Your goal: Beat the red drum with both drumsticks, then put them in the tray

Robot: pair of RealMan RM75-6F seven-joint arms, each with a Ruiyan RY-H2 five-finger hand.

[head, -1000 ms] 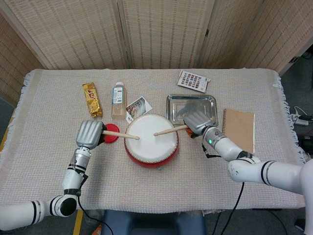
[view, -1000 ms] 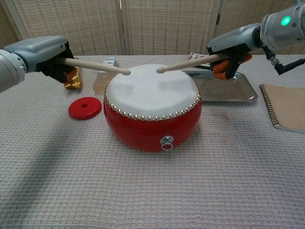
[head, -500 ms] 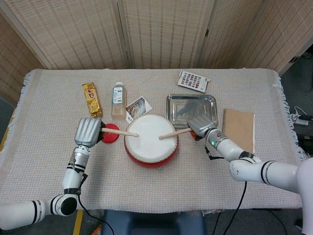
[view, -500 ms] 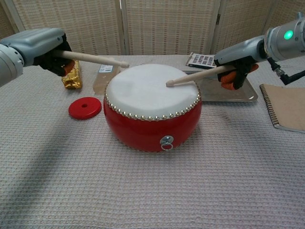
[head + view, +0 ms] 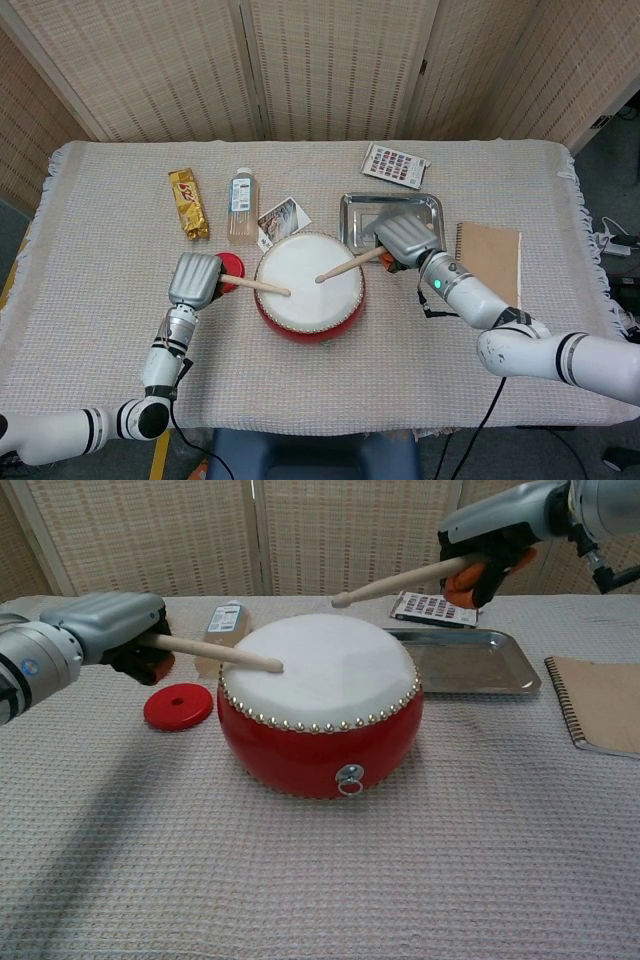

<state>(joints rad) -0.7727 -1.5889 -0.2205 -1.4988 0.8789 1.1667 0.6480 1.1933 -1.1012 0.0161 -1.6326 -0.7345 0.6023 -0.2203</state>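
Note:
The red drum (image 5: pixel 308 297) (image 5: pixel 320 735) with a white skin stands mid-table. My left hand (image 5: pixel 195 280) (image 5: pixel 115 630) grips a wooden drumstick (image 5: pixel 256 287) (image 5: pixel 212 653) whose tip rests on the left part of the skin. My right hand (image 5: pixel 404 242) (image 5: pixel 490 530) grips the other drumstick (image 5: pixel 348 265) (image 5: pixel 400 582), raised well above the drum with its tip over the skin's middle. The metal tray (image 5: pixel 391 216) (image 5: pixel 470 665) lies behind and right of the drum, bare.
A red disc (image 5: pixel 230 266) (image 5: pixel 178 706) lies left of the drum. A bottle (image 5: pixel 241 204) (image 5: pixel 224 621), a gold snack bar (image 5: pixel 188 203) and a photo card (image 5: pixel 283 219) sit behind it. A colour card (image 5: pixel 395 165) (image 5: pixel 432 608) lies beyond the tray, a brown notebook (image 5: pixel 489 264) (image 5: pixel 600 704) to the right.
The left hand has dropped, bringing its stick down onto the skin. The right hand has lifted its stick off the skin and well above the drum.

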